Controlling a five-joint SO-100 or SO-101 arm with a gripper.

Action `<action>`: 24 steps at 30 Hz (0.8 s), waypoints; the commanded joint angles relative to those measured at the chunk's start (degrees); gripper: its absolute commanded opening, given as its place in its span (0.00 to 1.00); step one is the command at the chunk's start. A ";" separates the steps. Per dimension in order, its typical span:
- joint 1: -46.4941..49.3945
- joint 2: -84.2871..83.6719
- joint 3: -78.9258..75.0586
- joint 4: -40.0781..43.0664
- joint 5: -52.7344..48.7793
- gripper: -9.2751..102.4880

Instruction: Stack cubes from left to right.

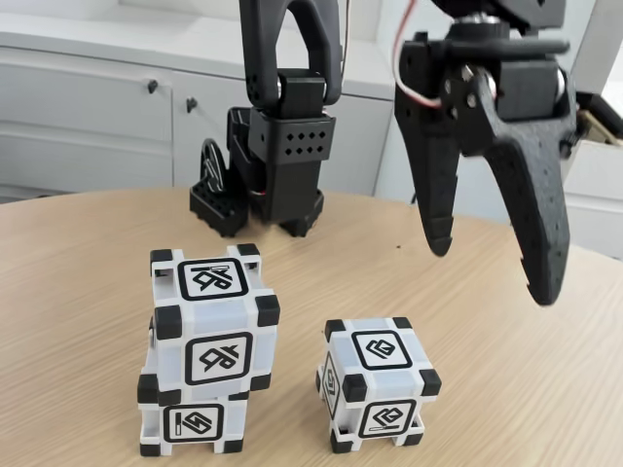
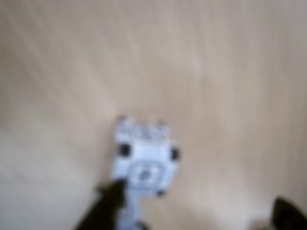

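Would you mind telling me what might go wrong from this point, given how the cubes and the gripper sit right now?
1. The upper cube sits twisted and offset on the bottom cube, so a third cube set on top, or a small nudge, could topple the stack.
2. The open gripper hangs above and right of the lone cube; a badly centred descent might push it aside.
3. The wrist view is blurred, so fine alignment from it seems unreliable.

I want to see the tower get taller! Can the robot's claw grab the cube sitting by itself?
Probably yes. The gripper hangs open above the table, up and right of the lone cube, with nothing between them. The two-cube stack stands apart on its left.
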 commanded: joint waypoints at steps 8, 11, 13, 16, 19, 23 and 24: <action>11.43 -0.44 -1.85 -0.70 -7.29 0.37; 12.13 -0.53 -1.76 -0.70 -8.88 0.37; 12.13 -0.53 -1.76 -0.70 -9.67 0.38; 12.22 -0.53 -1.67 -0.70 -11.07 0.38; 12.22 -1.58 -1.58 -0.70 -11.34 0.38; 12.22 -5.01 -1.49 -0.70 -10.55 0.38; 12.22 -5.80 -1.49 -0.70 -10.55 0.38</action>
